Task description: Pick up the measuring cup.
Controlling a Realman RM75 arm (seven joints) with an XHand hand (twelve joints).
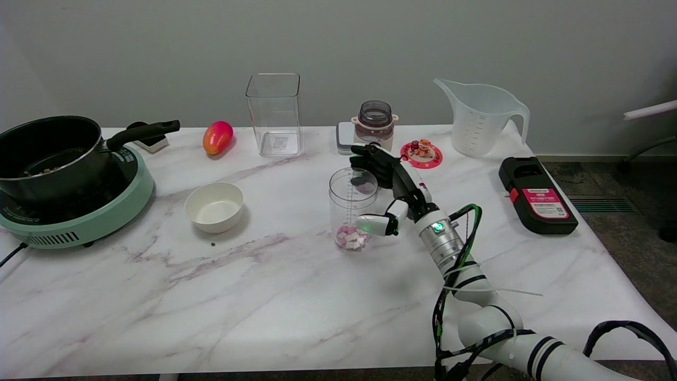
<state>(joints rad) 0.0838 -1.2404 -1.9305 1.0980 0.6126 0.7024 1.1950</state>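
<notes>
We have the right hand (389, 185) up against the right side of the cup (351, 209), a small clear graduated beaker standing upright mid-table with pink and white cubes (352, 237) in its bottom. Fingers (370, 159) curl round the far rim side, thumb (373, 224) reaches across the near lower wall; we read it as around the cup but can't tell if the grip is actually closed tight, and the cup looks to be on the table (264, 296) yet. For this step we'd want thumb and fingers opposed across the body, below the rim, squeezing gently since thin clear plastic likely flexes and slips. Then lift straight up, keep it level so the cubes stay in. Bowl (214, 206) sits well apart to the left, jar (374, 124) and pink coaster (421, 154) behind, near the fingers, so avoid swinging back.
</notes>
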